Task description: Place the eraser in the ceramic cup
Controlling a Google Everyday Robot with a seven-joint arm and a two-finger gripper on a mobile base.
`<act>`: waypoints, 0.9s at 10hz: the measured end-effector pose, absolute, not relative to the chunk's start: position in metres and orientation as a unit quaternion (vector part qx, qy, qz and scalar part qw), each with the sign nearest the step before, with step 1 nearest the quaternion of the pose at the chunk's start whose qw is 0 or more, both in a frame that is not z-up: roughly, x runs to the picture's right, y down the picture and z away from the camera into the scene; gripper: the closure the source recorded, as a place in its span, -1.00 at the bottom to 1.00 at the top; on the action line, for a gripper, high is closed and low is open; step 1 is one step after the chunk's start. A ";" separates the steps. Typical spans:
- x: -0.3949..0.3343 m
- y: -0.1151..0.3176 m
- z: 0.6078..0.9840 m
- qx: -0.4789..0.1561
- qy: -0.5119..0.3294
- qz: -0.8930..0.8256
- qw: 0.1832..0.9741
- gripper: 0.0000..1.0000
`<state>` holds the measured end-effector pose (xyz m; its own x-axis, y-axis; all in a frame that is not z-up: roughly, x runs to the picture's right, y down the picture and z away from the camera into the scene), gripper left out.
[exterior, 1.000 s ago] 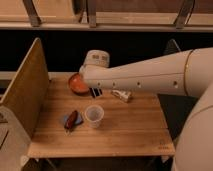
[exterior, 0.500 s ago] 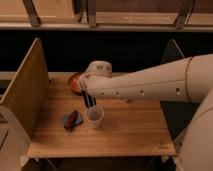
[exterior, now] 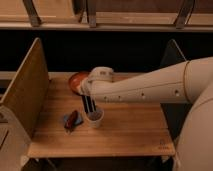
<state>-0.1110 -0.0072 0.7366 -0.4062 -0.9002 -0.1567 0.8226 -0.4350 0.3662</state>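
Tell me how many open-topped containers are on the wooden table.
2. The small pale ceramic cup stands near the table's middle, under the gripper lowering its long black fingers towards it. The orange-brown shallow bowl sits behind, partly hidden by the arm. Others could be hidden.

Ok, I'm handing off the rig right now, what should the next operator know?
Gripper: shut on the eraser, hanging directly above the ceramic cup.
Gripper's black fingers: tips at the cup's rim or just inside; can't tell how deep.
Cup: upright on the wooden table, beside the dark red object on blue cloth; orange-brown bowl behind.
Done: eraser picked and brought over the cup.
Left: lower, release, withdraw.
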 end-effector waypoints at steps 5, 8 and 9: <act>-0.111 -0.002 0.738 0.164 -0.119 -0.835 0.512 0.90; -0.111 -0.002 0.738 0.164 -0.119 -0.835 0.512 0.90; -0.111 -0.002 0.738 0.164 -0.119 -0.835 0.512 0.90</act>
<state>-0.1112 -0.0023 0.7382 -0.4223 -0.8936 -0.1521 0.8151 -0.4478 0.3675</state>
